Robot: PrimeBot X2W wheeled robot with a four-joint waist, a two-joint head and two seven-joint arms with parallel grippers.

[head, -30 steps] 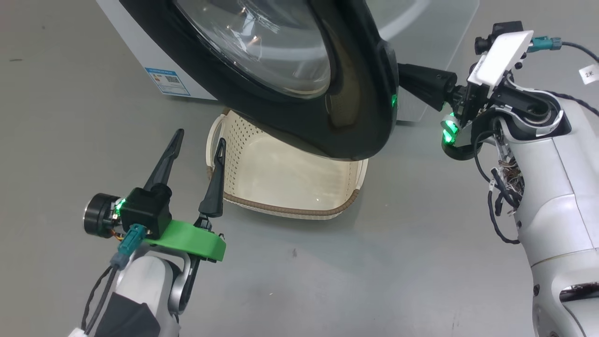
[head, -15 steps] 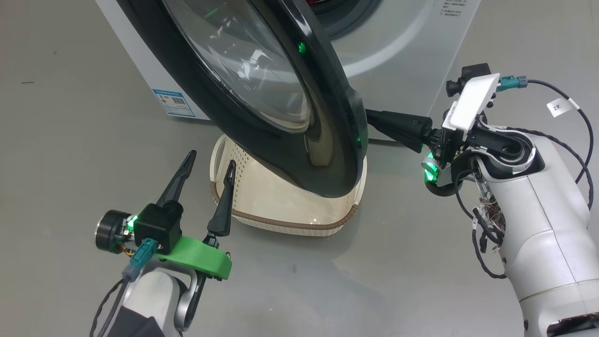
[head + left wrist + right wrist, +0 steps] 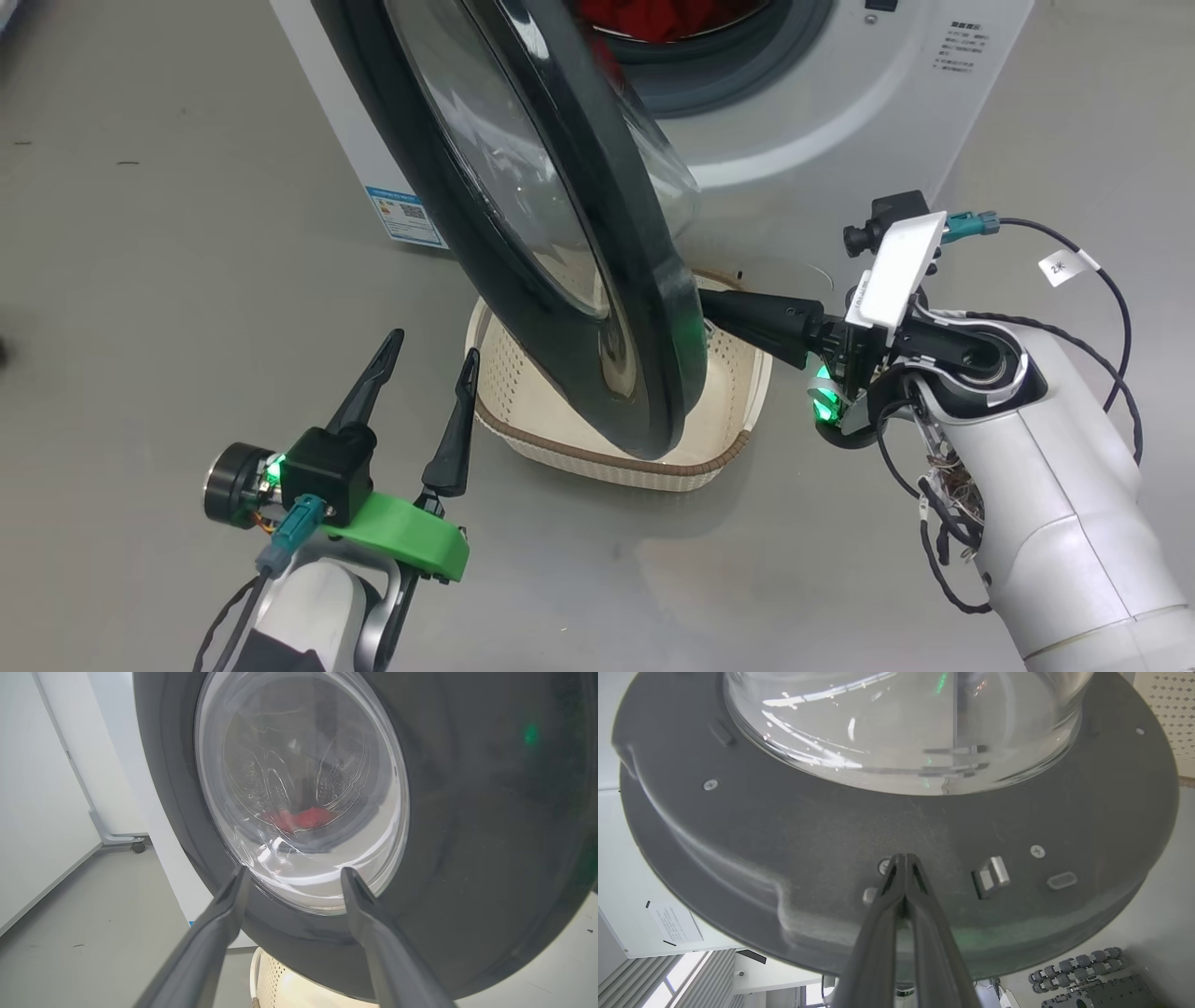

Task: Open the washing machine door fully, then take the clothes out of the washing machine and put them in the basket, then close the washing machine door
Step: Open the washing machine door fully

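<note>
**Door [image 3: 635, 261] swung wider**

Right gripper [image 3: 905, 859], fingers pressed together, tips against the door's inner face, which has swung wider off the washing machine [image 3: 840, 121]. Red clothes [image 3: 653, 14] in the drum beyond, basket [image 3: 719, 457] beneath. Left gripper [image 3: 436, 343] spread, empty, outside.

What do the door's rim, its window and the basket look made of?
Door rim: glossy black plastic, probably; it mirrors the green light. Window: clear glass or hard plastic, with bright glints. Basket: matte cream plastic, moulded perforations, brown woven-look rim.
</note>
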